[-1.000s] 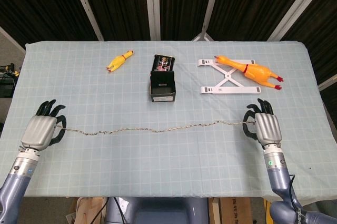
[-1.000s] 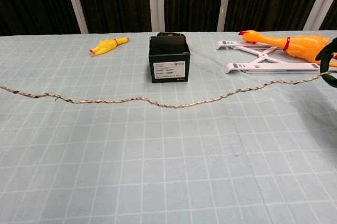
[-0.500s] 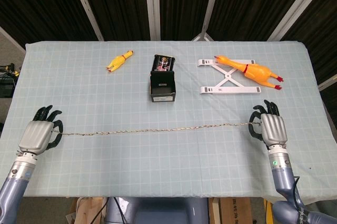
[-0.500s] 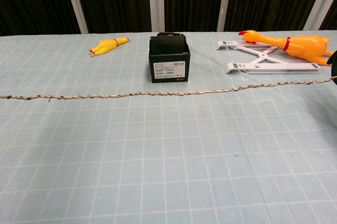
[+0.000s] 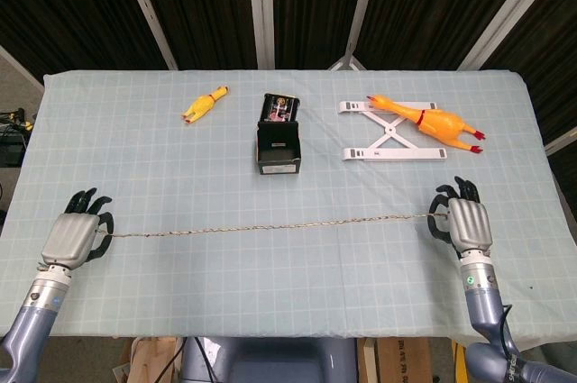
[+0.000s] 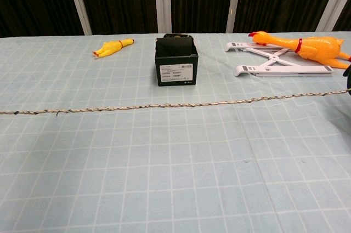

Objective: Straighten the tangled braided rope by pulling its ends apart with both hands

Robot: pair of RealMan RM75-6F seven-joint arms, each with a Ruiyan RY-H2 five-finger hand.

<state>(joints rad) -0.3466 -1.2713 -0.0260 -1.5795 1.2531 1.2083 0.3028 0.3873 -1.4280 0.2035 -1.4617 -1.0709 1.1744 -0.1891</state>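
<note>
The braided rope (image 5: 270, 226) (image 6: 164, 104) runs almost straight across the near part of the table. My left hand (image 5: 72, 234) holds its left end near the table's left edge. Near the right edge, my right hand (image 5: 466, 222) grips the other end. Both hands show from the back in the head view, fingers curled around the rope ends. In the chest view the rope leaves the frame on the left, and only a dark sliver of the right hand (image 6: 348, 76) shows at the right border.
A black box (image 5: 279, 139) stands at mid-table behind the rope. A small yellow rubber chicken (image 5: 204, 104) lies to its left. A larger orange rubber chicken (image 5: 428, 120) rests on a white folding stand (image 5: 389, 141) at the back right. The cloth-covered table (image 5: 297, 284) extends well behind both hands.
My right hand has moved outward, and both hands are nearer the table's front edge. The rope has gone from a wavy sagging line to a nearly straight one, lying closer to me.
</note>
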